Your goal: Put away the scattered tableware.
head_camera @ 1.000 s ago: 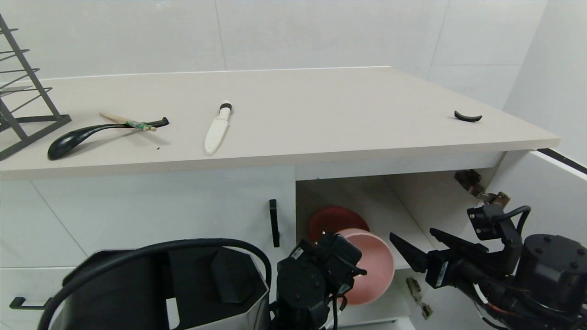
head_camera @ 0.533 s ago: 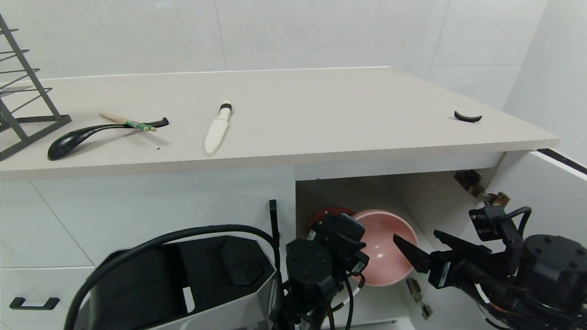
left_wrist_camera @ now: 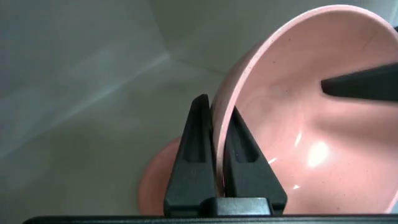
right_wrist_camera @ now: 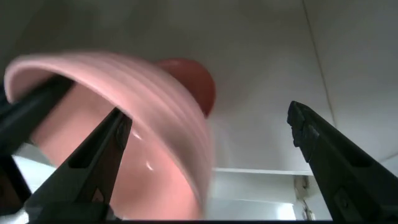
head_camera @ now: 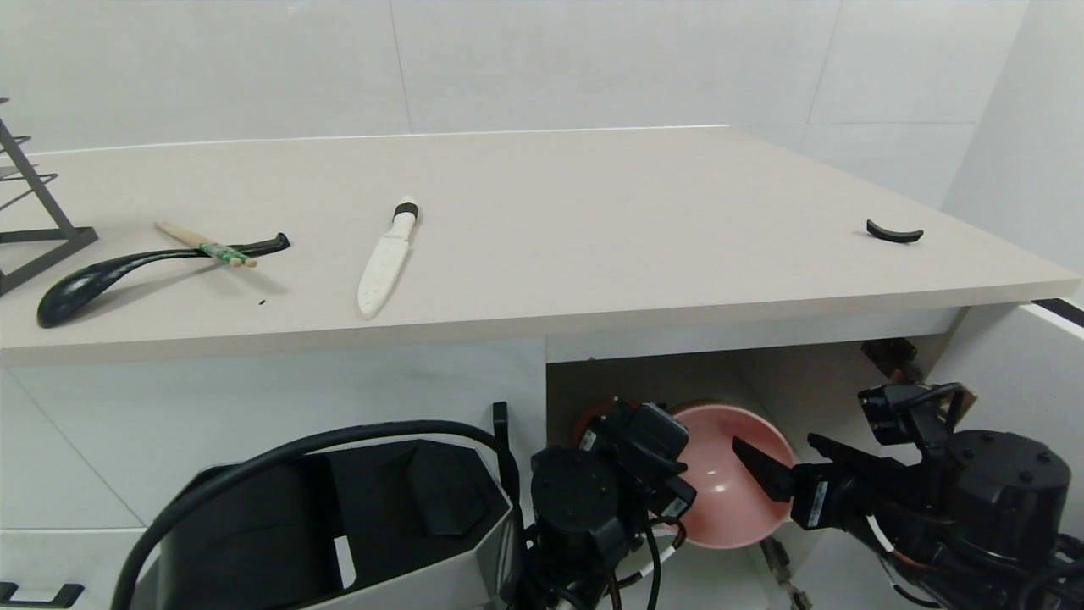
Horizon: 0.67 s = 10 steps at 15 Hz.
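Pink bowl (head_camera: pixel 730 496) sits tilted in the open cabinet's (head_camera: pixel 813 373) mouth, its rim pinched by the left gripper (left_wrist_camera: pixel 216 115). Right gripper (head_camera: pixel 775 445) hangs spread wide at the cabinet opening, holding nothing. Hand the tilted bowl over: close the right gripper on its right rim and release the left.

place: probably kitchen | cues: countertop (head_camera: pixel 593 195), open cabinet (head_camera: pixel 804 381), knife (head_camera: pixel 385 258), tiled wall (head_camera: pixel 593 59)
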Motion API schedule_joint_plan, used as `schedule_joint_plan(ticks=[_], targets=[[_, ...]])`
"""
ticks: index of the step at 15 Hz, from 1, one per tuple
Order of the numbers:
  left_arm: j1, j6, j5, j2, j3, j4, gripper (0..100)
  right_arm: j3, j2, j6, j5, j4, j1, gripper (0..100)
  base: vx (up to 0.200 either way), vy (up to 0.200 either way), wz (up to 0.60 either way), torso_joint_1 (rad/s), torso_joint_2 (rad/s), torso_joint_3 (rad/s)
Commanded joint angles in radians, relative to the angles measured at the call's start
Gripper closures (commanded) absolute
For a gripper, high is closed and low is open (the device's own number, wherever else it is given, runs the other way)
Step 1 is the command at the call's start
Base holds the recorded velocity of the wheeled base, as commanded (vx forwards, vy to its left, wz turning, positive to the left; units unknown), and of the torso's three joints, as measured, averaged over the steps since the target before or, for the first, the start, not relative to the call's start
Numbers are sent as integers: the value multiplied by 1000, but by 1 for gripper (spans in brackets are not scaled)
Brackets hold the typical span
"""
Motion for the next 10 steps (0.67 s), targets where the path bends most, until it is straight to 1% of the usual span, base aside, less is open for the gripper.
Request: schedule_joint_plan(ticks=[1,5,6,7,10], targets=[[-4,2,1,-10,2,-1,100,3,7,-1,0,-1,19,0,0,0,0,0,0,0],[-10,2,-1,-10,2,-1,100,8,10,-1,0,-1,25,0,0,0,0,0,0,0],[-10,1,-1,-14,2,-1,100,8,10,-1,0,-1,25,100,0,0,0,0,0,0],[-10,1,-1,-14,2,-1,100,8,9,-1,0,-1,27,100,0,0,0,0,0,0],[-10,-10,-1,-14,-1,-1,100,6,7,-1,0,-1,71,100,0,0,0,0,0,0]])
